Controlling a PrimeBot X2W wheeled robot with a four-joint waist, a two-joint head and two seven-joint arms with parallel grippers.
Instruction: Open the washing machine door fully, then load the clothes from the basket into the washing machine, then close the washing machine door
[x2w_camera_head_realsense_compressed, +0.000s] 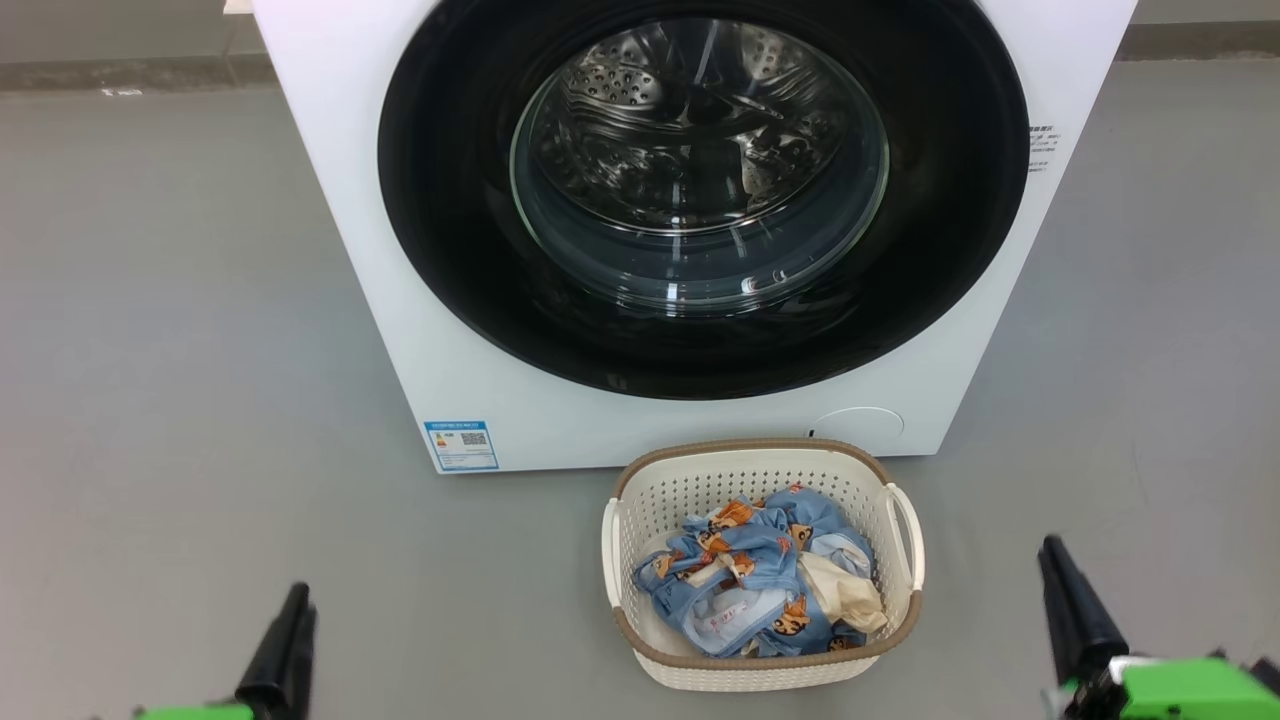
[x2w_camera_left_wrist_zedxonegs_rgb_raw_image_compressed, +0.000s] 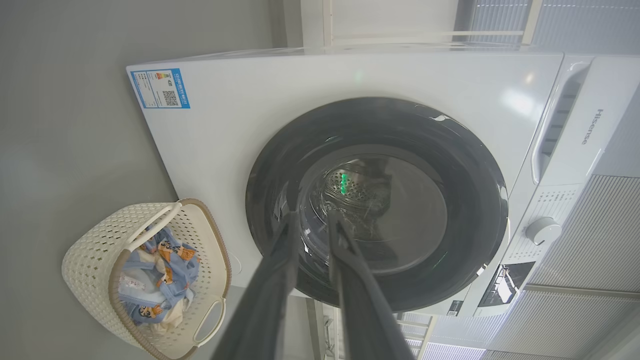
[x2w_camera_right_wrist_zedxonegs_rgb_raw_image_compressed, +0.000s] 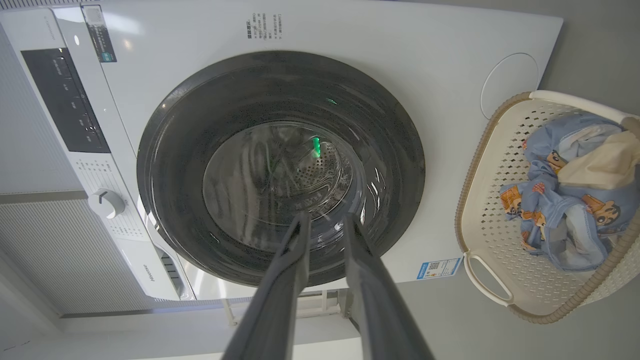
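While untouched, basket (x2w_camera_head_realsense_compressed: 750, 447) between left hand (x2w_camera_head_realsense_compressed: 298, 597) and right hand (x2w_camera_head_realsense_compressed: 1048, 550).

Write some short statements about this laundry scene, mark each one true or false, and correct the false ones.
1. The washing machine door is shut. True.
2. The basket stands on the floor in front of the washing machine. True.
3. The clothes are already inside the washing machine. False: they lie in the basket.
4. The left tool grips a piece of cloth. False: it holds nothing, and its fingers point at the door.
5. In the head view, the blue sticker is at the machine's lower right corner. False: it is at the lower left corner.
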